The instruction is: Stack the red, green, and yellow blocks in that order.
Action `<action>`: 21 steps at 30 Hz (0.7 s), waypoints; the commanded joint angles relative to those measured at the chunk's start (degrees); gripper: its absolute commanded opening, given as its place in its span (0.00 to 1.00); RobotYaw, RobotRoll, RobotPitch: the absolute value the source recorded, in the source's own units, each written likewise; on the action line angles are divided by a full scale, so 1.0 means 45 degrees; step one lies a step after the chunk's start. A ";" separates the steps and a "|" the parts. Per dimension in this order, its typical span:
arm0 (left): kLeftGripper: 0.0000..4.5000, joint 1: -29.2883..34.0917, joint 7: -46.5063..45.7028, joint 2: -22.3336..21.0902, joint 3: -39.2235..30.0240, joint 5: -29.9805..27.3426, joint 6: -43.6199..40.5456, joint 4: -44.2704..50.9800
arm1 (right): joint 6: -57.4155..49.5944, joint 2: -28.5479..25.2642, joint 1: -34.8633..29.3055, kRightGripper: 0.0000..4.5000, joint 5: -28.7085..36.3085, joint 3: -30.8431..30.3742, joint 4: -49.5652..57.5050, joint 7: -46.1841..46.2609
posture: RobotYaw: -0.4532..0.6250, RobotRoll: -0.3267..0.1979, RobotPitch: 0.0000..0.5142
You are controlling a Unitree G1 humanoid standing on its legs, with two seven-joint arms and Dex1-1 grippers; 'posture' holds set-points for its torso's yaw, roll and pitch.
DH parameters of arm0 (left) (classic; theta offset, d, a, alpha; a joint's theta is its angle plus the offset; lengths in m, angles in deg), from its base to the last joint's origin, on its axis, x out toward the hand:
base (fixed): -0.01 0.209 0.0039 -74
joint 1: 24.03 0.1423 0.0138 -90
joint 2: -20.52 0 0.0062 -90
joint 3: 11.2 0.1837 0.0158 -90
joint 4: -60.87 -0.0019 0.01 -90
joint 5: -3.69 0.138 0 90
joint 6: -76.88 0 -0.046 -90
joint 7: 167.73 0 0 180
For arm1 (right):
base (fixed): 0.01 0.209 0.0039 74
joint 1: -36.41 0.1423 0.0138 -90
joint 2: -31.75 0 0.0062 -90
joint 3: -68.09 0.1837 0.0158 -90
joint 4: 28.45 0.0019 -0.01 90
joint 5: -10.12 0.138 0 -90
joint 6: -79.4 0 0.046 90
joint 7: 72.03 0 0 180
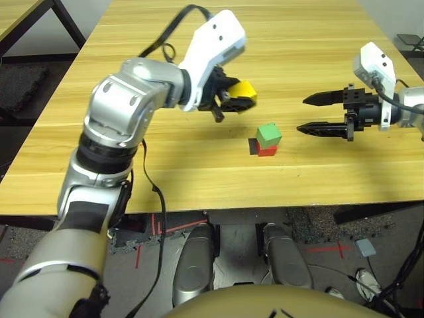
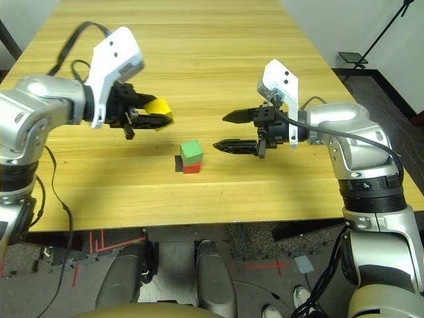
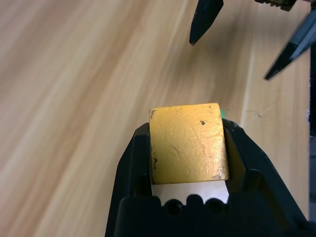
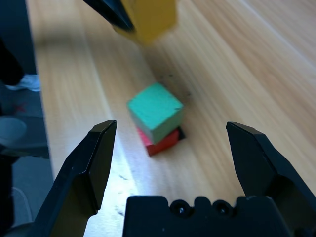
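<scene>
Left gripper (image 1: pixel 233 99): clamped on the yellow block (image 1: pixel 244 91), held above the table (image 1: pixel 132 172).
Right gripper (image 2: pixel 228 130): fingers spread, empty.
Green block (image 2: pixel 191 152): atop the red block (image 2: pixel 191 168), which it mostly hides.

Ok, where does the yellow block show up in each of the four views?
Left eye: yellow block held above the table in the left gripper, up-left of the green block.
Right eye: likewise.
Left wrist: centre, clamped between the fingers.
Right wrist: top edge, blurred.
Shared landmark: green block sitting on the red block.
</scene>
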 commanded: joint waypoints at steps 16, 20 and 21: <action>0.44 -0.0154 0.0182 0.1318 0.2010 0.0352 0.1608 -0.1887 | -0.0553 -0.0245 -0.0990 1.00 0.0721 0.0641 0.1322 0.0529 | 0.59 0.55 0.24; 0.44 -0.0162 0.0169 0.1643 0.2244 0.0554 0.2024 -0.2325 | -0.0548 -0.0264 -0.1075 1.00 0.0792 0.0653 0.1359 0.0637 | 0.59 0.55 0.24; 0.44 -0.0165 0.0173 0.1697 0.2268 0.0594 0.2084 -0.2393 | -0.0546 -0.0271 -0.1083 1.00 0.0797 0.0649 0.1361 0.0648 | 0.59 0.55 0.24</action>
